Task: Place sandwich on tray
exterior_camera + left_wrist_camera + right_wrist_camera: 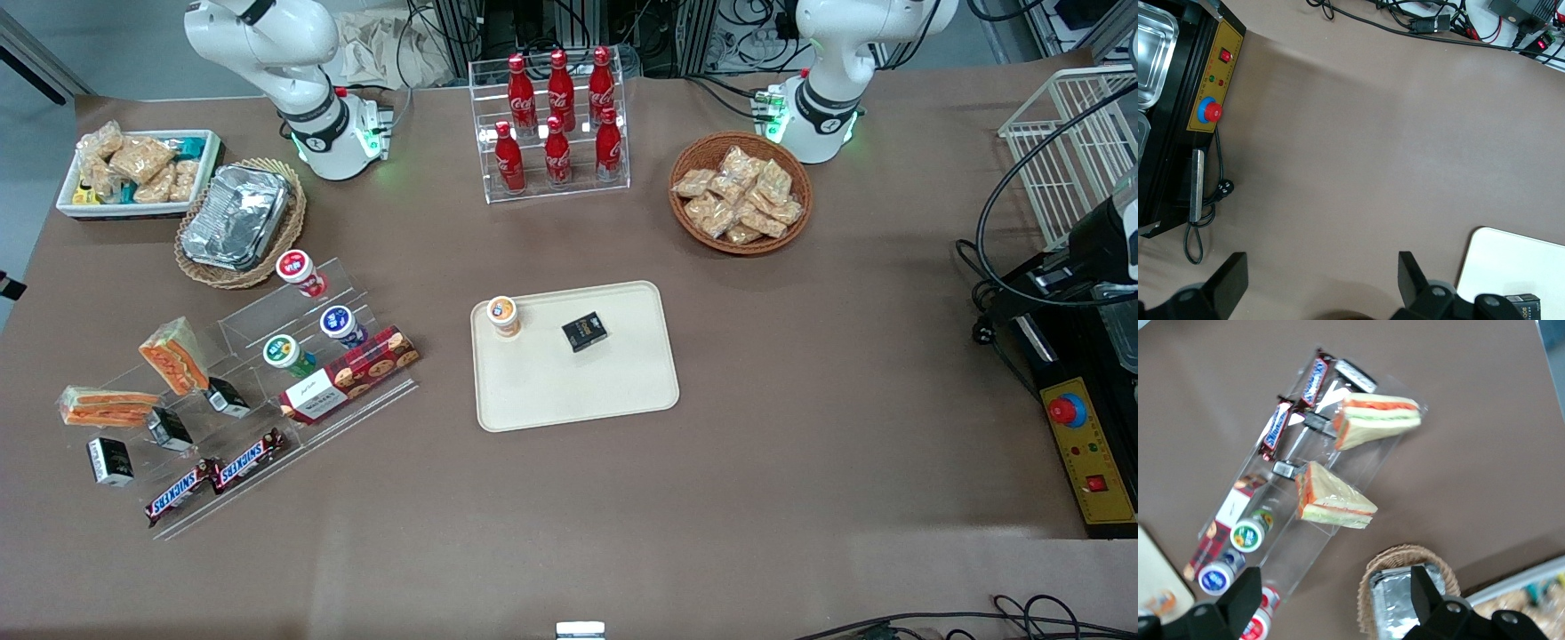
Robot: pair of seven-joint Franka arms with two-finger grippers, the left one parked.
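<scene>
While pincer [1331, 603] hovers, fingers spread — sandwich [1331, 499] apart below, on clear stand [1358, 463].

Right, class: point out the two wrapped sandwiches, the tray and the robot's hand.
Upright sandwich [175, 356], front view: striped cut face.
Flat sandwich [108, 406], front view: filling edge.
Tray [578, 391], front view: black box near the middle.
Hand [1338, 603], right wrist view: open, above the stand.

Brown table [800, 462], white wire rack [1071, 147] at edge, cables nearby.
</scene>
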